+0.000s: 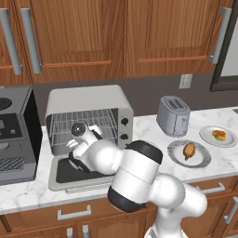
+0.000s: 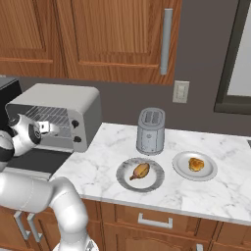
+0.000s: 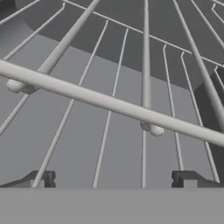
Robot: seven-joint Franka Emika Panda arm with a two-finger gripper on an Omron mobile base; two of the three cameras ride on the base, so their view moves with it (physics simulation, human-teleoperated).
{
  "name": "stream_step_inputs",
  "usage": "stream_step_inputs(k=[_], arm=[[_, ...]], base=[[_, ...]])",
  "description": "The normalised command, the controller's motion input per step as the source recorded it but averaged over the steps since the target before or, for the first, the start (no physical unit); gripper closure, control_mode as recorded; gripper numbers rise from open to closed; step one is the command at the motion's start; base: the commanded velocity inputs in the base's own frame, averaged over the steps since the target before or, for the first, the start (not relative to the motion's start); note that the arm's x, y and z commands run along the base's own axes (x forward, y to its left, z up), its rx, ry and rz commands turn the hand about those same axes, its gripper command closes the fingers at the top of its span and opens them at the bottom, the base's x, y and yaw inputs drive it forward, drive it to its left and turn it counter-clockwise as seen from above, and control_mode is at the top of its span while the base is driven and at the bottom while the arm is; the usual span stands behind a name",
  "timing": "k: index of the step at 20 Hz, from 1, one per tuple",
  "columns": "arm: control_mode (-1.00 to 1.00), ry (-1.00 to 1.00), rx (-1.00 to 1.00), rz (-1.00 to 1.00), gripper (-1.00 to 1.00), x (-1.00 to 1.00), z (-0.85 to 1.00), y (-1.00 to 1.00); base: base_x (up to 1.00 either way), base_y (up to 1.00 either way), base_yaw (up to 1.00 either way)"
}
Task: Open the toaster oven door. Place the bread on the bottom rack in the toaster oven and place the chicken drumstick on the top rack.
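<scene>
Two plates sit on the marble tabletop (image 2: 196, 142), right of the silver toaster (image 2: 150, 130). From my left base camera I see the oven (image 1: 88, 104) straight on: a pale grey box with a rounded top, its door (image 1: 76, 174) folded down flat toward me, dark glass facing up, and wire racks (image 1: 100, 122) visible inside. My right base camera shows the oven from the side instead, with its two black knobs, and gives a clearer look at the food. The drumstick (image 2: 140, 170), long and orange-brown, lies on the nearer plate (image 2: 122, 177). The bread (image 2: 196, 163), round and golden, lies on the farther plate (image 2: 179, 164). My hand camera shows silver rack wires and a thick grey bar very close up. The pincer (image 3: 114, 179) is open wide, holding nothing, its tips (image 3: 183, 179) spread apart. It sits at the oven mouth, above the lowered door. Both foods lie well apart from it, off to its right.
</scene>
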Motion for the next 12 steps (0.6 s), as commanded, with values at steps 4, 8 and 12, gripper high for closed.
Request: stream_step_inputs(k=[4,8,12], arm=[[-1.00,0.22,0.21,-0.01,-1.00,-0.19,-0.40,0.20],[-1.00,0.17,0.21,-0.02,-1.00,-0.26,-0.54,0.22],[-1.00,0.17,0.19,-0.03,-1.00,-0.32,-0.61,0.22]], base=[[0.00,0.00,0.00],[0.00,0.00,0.00],[0.00,0.00,0.00]])
